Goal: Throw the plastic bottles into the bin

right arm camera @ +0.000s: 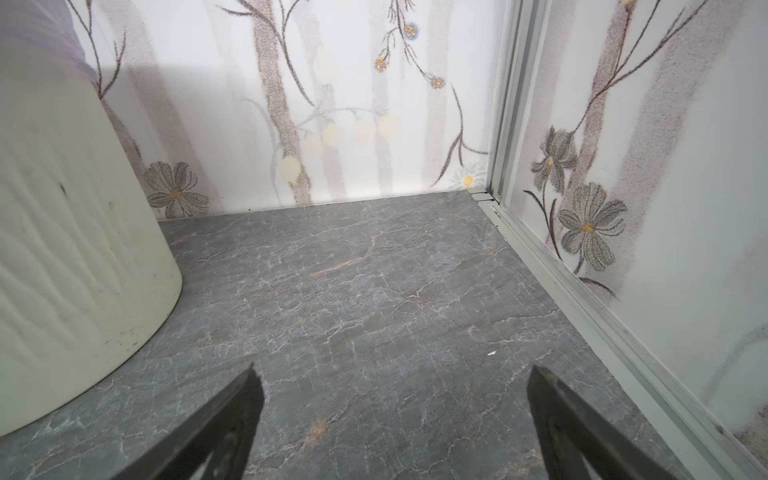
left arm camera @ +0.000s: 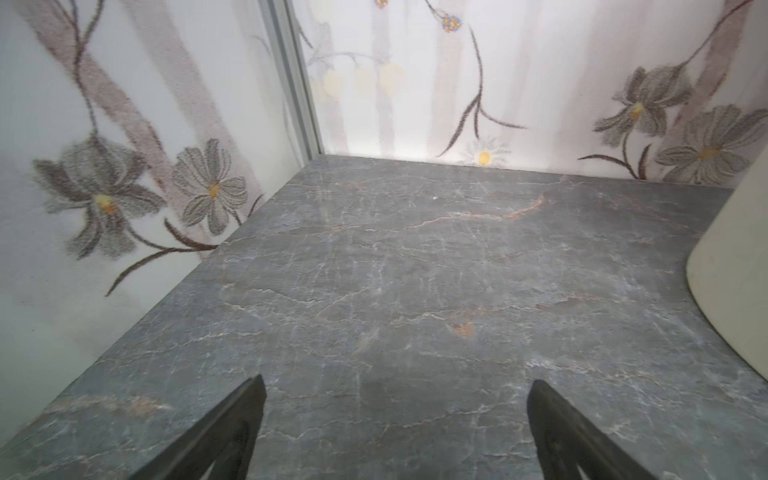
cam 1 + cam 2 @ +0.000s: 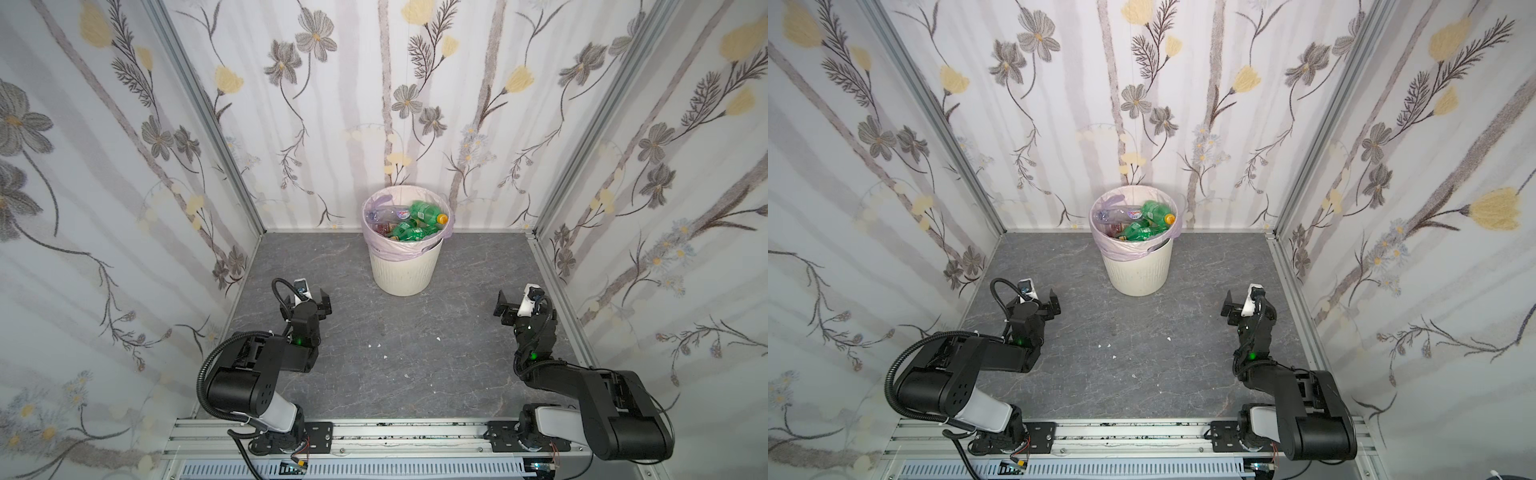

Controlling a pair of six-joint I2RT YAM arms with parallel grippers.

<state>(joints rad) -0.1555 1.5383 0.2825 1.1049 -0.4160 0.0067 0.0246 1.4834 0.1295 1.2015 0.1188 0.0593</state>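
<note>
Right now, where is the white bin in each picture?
A top view: bin mid-picture, at the back wall.
A top view: bin likewise.
Left wrist: only the bin's side, at the frame's edge.
Right wrist: its ribbed side, large, at the frame's edge.
Shared landmark: grey marbled tabletop.

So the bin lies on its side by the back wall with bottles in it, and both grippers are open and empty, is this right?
Not quite: the bin stands upright, as both top views show. It is by the back wall with bottles in it, and the left gripper and right gripper are open and empty.
</note>
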